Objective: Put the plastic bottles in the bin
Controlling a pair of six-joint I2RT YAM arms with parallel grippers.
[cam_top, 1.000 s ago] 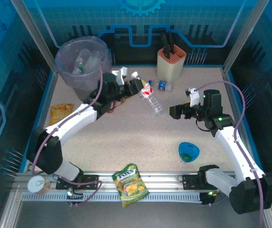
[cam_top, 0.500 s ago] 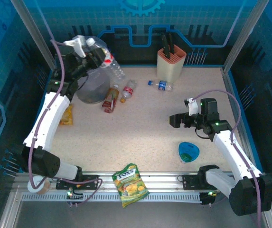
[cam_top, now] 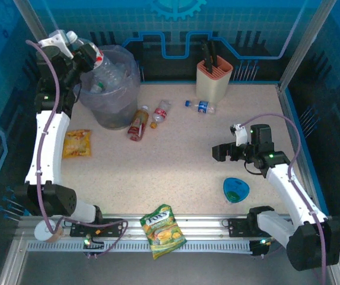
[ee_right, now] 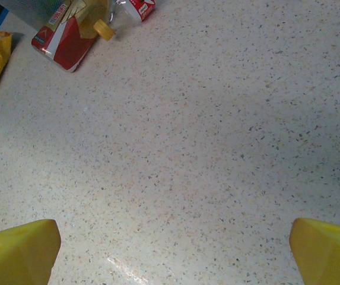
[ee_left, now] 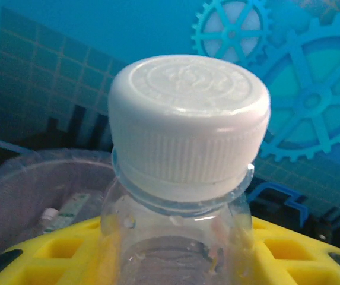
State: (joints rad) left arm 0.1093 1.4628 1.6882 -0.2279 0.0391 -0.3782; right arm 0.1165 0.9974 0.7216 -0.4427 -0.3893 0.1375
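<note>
The left end effector [cam_top: 84,54] sits high at the far left corner, closed on a clear bottle [cam_top: 105,68] near its neck. The bottle hangs tilted over the mouth of the bin [cam_top: 121,107], its white cap [ee_left: 187,119] showing above the yellow fingers [ee_left: 294,255]. Other bottles lie inside the bin. Three more lie on the desk [cam_top: 175,172] to the right of the bin: a brown-filled bottle [cam_top: 137,123], a small clear bottle [cam_top: 159,112] touching it, and a blue-labelled bottle [cam_top: 200,107] near the knife holder [cam_top: 214,78]. The right end effector [cam_top: 218,152] hovers over bare desk, jaws wide open.
</note>
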